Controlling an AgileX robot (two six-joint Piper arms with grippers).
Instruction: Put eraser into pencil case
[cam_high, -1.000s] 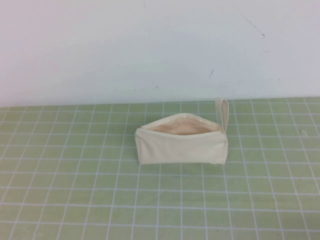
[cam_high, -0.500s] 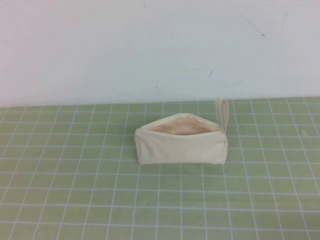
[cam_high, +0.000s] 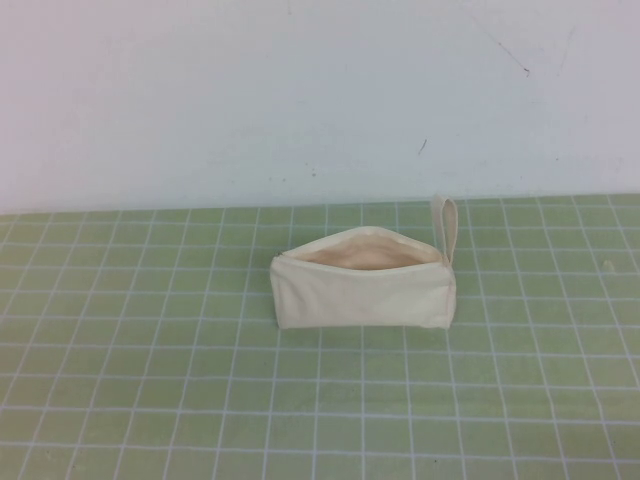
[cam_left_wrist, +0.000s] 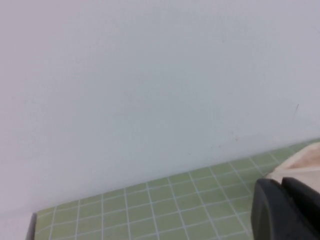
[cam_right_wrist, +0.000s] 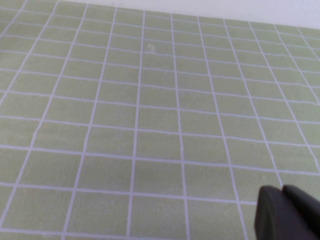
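The cream pencil case (cam_high: 362, 290) stands on the green grid mat in the middle of the high view. Its zip mouth is open upward and shows the pale beige lining, with the loop strap (cam_high: 446, 228) at its right end. No eraser shows in any view. Neither gripper shows in the high view. My left gripper (cam_left_wrist: 281, 187) shows only in the left wrist view, its dark fingers together, with a corner of the pencil case (cam_left_wrist: 305, 165) just beyond it. My right gripper (cam_right_wrist: 282, 192) shows only in the right wrist view, fingers together, above bare mat.
The green grid mat (cam_high: 150, 400) covers the table up to a white wall (cam_high: 300, 100) at the back. A tiny pale speck (cam_high: 607, 264) lies on the mat at the right; it also shows in the right wrist view (cam_right_wrist: 150, 48).
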